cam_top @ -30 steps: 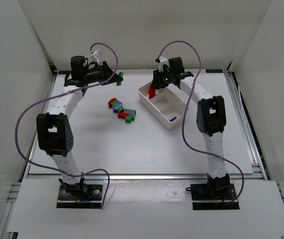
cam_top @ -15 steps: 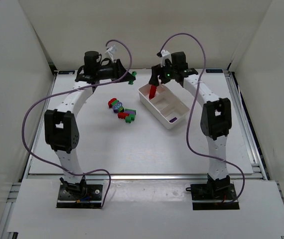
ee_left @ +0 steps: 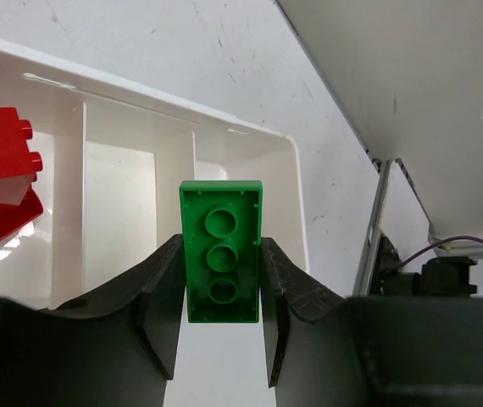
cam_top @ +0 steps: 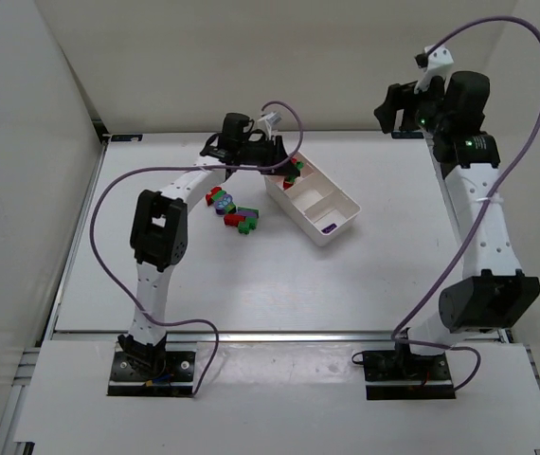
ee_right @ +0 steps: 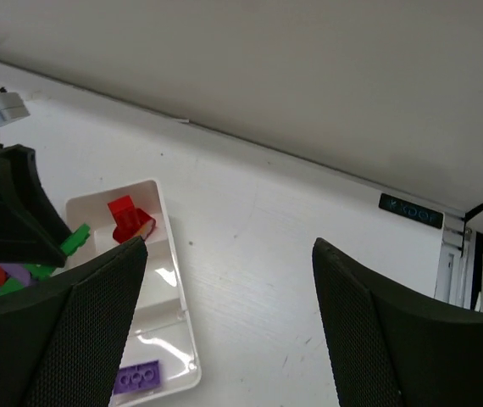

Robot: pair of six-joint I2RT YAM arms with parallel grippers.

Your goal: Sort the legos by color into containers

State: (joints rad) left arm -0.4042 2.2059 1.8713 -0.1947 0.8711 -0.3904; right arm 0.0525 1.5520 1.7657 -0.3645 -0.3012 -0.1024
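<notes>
My left gripper is shut on a green lego, which hangs over the far end of the white tray. A red lego lies in the tray's far container. The near container holds a purple lego, and the middle container shows nothing in it. More red, green and purple legos lie in a pile on the table left of the tray. My right gripper is open and holds nothing. It is raised high at the back right, well away from the tray.
White enclosure walls stand at the back and on both sides. A metal rail runs along the table's right edge. Purple cables loop from both wrists. The left arm's black fingers show at the left edge of the right wrist view.
My right gripper let go of the red lego into the far container, opened, and rose up and to the right. My left arm swung right, carrying the green lego to the tray.
</notes>
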